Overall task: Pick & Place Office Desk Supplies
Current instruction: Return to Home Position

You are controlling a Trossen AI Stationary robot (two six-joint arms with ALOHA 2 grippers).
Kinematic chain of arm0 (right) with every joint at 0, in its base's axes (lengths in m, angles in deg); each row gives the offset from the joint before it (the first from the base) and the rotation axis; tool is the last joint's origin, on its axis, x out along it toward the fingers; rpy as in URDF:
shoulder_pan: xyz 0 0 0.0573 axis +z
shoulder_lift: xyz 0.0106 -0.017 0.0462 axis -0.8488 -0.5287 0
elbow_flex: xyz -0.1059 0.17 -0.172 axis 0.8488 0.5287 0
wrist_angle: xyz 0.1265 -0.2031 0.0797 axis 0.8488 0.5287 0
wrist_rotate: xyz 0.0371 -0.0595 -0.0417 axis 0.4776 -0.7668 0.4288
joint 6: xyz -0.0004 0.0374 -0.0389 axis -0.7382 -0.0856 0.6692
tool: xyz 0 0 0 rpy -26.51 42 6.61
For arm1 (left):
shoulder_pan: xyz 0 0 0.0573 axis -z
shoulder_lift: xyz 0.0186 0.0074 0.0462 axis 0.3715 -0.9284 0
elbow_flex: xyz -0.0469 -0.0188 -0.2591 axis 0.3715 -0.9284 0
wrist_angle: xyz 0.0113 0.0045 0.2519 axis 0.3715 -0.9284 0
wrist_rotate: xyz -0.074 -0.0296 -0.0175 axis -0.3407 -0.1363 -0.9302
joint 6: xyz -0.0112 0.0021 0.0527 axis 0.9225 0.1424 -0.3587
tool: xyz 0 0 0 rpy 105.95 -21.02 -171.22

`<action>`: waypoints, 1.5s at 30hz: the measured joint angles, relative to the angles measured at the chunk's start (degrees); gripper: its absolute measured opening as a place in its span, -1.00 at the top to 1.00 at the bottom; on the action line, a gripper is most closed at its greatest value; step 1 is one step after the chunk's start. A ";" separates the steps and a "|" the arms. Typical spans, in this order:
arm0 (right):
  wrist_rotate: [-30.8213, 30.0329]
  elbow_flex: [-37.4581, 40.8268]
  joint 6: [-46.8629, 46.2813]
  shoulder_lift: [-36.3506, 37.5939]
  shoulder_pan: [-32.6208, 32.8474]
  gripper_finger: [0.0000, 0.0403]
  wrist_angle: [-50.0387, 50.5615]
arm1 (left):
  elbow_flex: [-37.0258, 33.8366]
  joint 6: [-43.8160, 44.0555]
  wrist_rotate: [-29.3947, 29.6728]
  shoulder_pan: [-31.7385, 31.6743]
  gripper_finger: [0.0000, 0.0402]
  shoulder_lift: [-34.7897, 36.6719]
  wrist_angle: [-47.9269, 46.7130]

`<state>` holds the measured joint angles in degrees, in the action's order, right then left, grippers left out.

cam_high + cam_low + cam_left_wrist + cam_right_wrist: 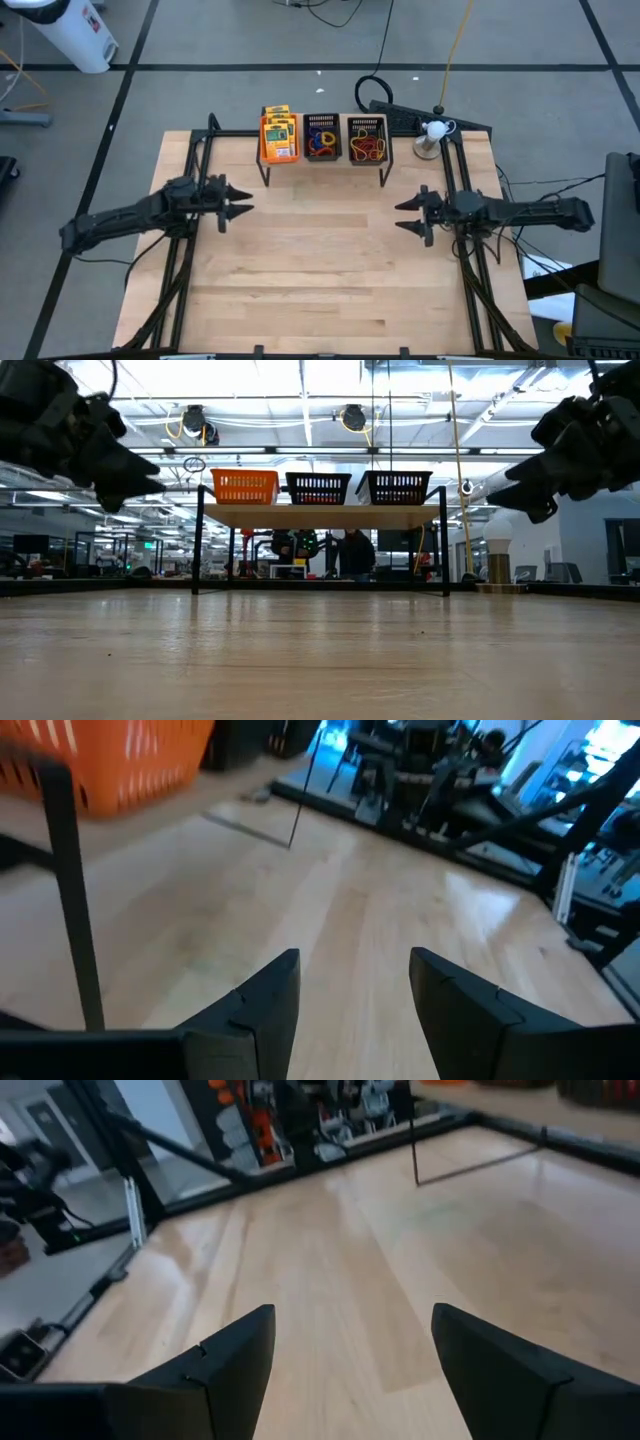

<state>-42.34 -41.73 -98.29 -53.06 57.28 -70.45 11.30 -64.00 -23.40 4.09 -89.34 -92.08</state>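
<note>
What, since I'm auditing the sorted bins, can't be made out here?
High view: rubber bands overlap in the middle black bin and the end black bin; too small to count.
Low view: mesh of the orange bin hides its packs.
Left wrist view: picture edge cuts off the orange bin.

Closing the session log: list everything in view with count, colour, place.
Table: one, light wood.
Shelf: one, light wood, black legs, table's far edge.
Orange bin: one, on shelf, leftmost.
Black bins: two, on shelf beside it.
Packs: several, yellow-green, in orange bin.
Rubber bands: several, mixed colours, in both black bins.
White lamp-like object: one, far right corner.
Left gripper: open, empty, above table's left.
Right gripper: open, empty, above table's right.
</note>
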 joint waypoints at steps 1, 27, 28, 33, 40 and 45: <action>-0.01 -0.03 -0.06 1.28 0.00 -0.29 0.61 | 0.34 -0.22 0.05 0.00 0.08 1.70 -1.19; -1.30 4.87 4.21 11.88 0.00 -0.30 0.44 | 0.41 0.12 0.82 1.36 0.08 10.09 -9.22; -1.25 4.87 4.18 11.76 0.01 -0.30 0.46 | 0.41 -0.18 0.77 1.36 0.08 10.09 -9.22; -1.28 4.87 4.25 11.76 0.02 -0.31 0.27 | 0.41 -1.01 0.82 1.36 0.08 10.09 -8.58; -1.28 4.90 4.27 11.79 0.02 -0.29 -0.74 | 0.41 -3.22 0.85 1.33 0.08 10.07 -6.50; -1.29 4.90 4.27 11.79 0.02 -0.30 -0.76 | 0.41 -1.91 0.82 1.33 0.08 10.07 -6.41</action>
<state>-43.63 -36.83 -94.02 -41.28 57.31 -71.21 11.72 -65.92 -22.59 5.43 -79.28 -98.48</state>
